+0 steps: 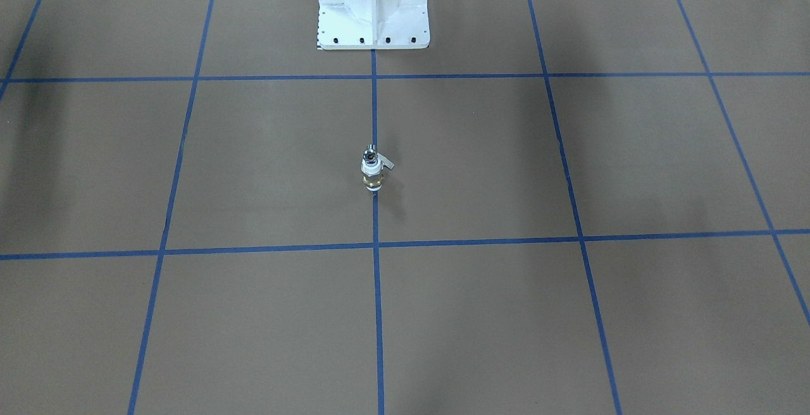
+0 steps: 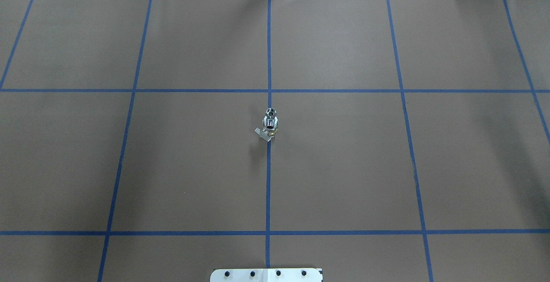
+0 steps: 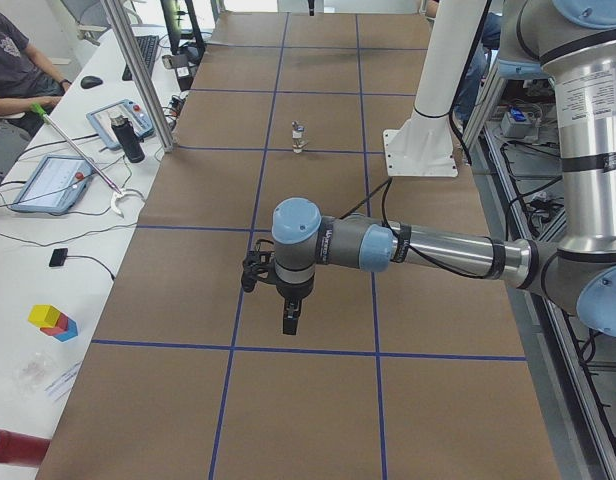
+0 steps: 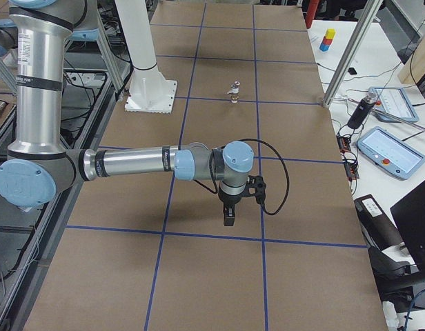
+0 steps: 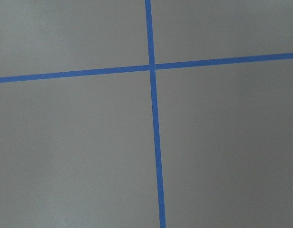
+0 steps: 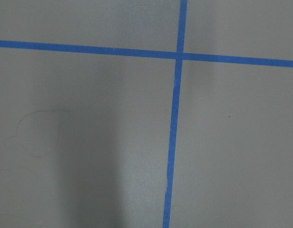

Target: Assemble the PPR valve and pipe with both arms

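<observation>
The PPR valve (image 1: 372, 178), with white rings, a brass band and a grey lever, stands on the centre tape line mid-table. The silvery pipe (image 1: 369, 151) with a dark hollow end sits joined on top of it. The pair also shows as valve (image 2: 270, 129) and pipe (image 2: 271, 112), and small in the side views (image 3: 299, 137) (image 4: 233, 91). Both arms hover far from it over bare paper. The left gripper (image 3: 289, 322) and right gripper (image 4: 228, 217) point down, and I cannot tell whether they are open or shut. Both wrist views show only paper and tape.
The white pedestal base (image 1: 373, 16) stands behind the valve. Along the operators' side run an aluminium post (image 3: 138, 80), tablets (image 3: 48, 182), a dark bottle (image 3: 130, 138), coloured blocks (image 3: 52, 321) and a seated person (image 3: 13, 60). Blue tape (image 2: 269, 179) grids the brown paper.
</observation>
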Robot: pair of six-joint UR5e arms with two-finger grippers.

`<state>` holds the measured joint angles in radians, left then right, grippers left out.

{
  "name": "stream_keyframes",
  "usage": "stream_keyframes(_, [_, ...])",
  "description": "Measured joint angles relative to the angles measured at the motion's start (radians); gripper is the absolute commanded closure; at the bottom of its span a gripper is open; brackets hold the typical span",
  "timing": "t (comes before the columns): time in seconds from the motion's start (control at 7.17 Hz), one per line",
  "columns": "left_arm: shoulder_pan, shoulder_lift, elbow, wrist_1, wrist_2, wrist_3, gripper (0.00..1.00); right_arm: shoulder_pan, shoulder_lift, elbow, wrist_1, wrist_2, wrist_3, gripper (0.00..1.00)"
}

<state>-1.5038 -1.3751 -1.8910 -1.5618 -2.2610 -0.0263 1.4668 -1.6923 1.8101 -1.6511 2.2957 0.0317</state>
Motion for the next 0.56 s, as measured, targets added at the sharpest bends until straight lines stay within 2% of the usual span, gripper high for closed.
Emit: stream_keyframes(0.56, [-0.017,-0.017,0.063,0.053,-0.103,0.010,0.00,-0.003,-0.069,0.102,-0.034,-0.002,0.003,0.00])
